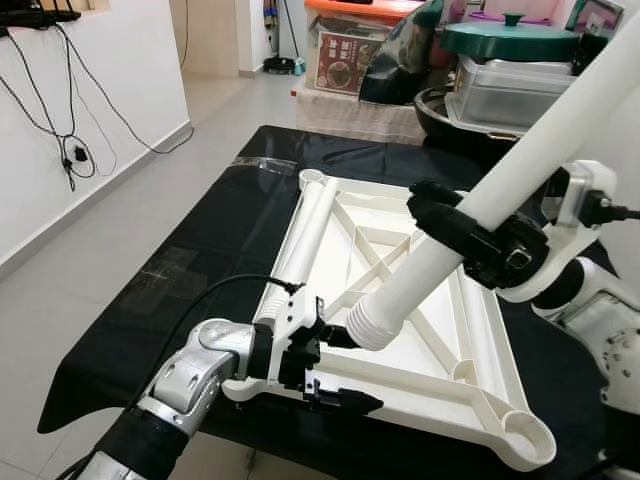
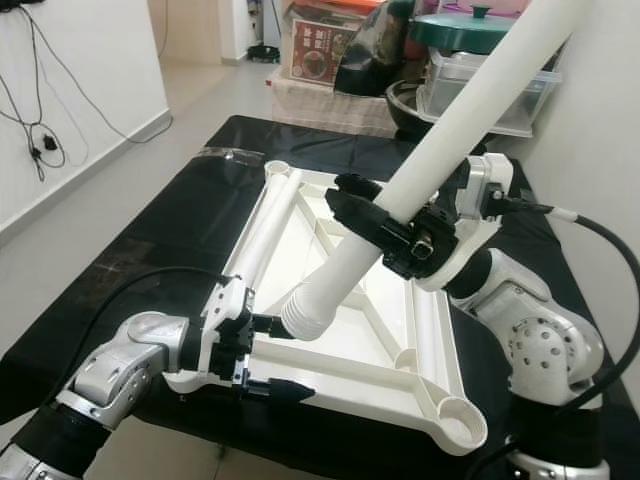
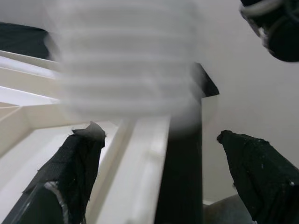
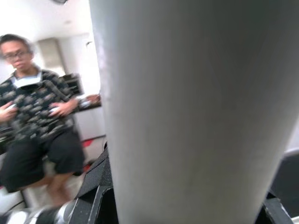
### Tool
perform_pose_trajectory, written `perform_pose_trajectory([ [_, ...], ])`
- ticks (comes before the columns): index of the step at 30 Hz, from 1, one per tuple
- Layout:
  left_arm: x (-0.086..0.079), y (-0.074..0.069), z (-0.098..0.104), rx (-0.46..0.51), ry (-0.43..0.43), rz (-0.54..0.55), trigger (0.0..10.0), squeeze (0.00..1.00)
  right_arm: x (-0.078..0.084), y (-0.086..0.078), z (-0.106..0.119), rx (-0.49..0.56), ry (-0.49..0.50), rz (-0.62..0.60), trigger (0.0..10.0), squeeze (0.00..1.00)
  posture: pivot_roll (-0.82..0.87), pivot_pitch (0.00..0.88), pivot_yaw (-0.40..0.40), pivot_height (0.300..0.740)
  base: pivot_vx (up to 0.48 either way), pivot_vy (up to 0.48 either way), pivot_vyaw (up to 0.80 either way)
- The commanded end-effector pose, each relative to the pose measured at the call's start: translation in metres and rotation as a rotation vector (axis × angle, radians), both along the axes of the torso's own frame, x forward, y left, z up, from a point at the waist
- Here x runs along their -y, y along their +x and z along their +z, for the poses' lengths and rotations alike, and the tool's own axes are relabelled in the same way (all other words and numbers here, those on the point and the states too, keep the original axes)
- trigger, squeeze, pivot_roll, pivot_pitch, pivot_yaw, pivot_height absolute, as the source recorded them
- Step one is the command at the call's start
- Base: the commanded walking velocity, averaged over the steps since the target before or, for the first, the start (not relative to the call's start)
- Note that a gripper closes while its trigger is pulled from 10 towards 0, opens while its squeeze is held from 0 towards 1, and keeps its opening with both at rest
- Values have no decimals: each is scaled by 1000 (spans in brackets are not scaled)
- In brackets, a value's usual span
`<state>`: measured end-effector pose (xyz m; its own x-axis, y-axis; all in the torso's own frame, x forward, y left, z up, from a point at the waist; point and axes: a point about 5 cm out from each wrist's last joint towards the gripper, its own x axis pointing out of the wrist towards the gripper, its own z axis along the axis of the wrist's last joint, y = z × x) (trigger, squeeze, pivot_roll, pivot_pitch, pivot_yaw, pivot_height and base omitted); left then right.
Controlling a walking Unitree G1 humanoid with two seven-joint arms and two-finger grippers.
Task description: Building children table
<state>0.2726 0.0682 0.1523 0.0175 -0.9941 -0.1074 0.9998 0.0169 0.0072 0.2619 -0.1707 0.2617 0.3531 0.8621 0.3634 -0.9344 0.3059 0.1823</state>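
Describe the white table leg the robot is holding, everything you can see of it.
The table leg is a long, smooth white tube, plastic by its look, with a ribbed threaded end. It is tilted steeply, threaded end down over the near side of the upturned white tabletop. The right hand is shut around its middle. The left hand is open beside the threaded end at the tabletop's near edge.

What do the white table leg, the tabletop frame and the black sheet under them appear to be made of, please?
Table leg, held in the right gripper: likely moulded plastic, smooth matte white, with threaded ridges at its lower end.
Tabletop frame: apparently the same plastic, with thin moulded ribs and round corner sockets.
Black sheet: probably thin plastic film or cloth; faint sheen, draped edges.
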Motion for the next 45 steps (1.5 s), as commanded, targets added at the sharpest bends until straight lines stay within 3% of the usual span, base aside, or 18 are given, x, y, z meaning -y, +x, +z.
perform_pose_trajectory([
  [1,0,4,2,12,1,20,10000,0,-8,-3,-3,3,-25,30,0,0,117,0,-83,740,0,0,0],
  [24,12,10,7,31,-44,27,10000,0,-31,-11,-19,-12,-99,99,0,0,105,0,-80,740,0,0,0],
  [25,12,10,6,31,-46,23,2392,0,-31,-11,-19,-12,-98,100,0,0,105,0,-79,740,0,0,0],
  [26,12,10,6,31,-46,23,2392,0,-31,-11,-19,-12,-98,100,0,0,105,0,-79,740,0,0,0],
  [27,11,8,5,15,-51,5,0,0,-31,-10,-18,-11,-98,98,0,0,105,0,-79,740,0,0,0],
  [40,12,8,1,16,-38,23,0,0,-25,-7,-15,5,-104,62,0,0,100,0,-83,740,0,0,0],
  [41,12,9,1,21,-35,30,6235,0,-25,-6,-15,7,-107,51,0,0,99,0,-83,740,0,0,0],
  [42,12,9,1,21,-35,30,6235,0,-25,-6,-15,7,-107,51,0,0,99,0,-83,740,0,0,0],
  [43,12,9,1,26,-30,30,10000,0,-26,-3,-16,2,-117,24,10000,0,99,0,-83,740,0,0,0],
  [45,12,10,0,30,-25,29,10000,0,-26,0,-16,-10,-113,-4,10000,0,99,0,-83,740,0,0,0],
])
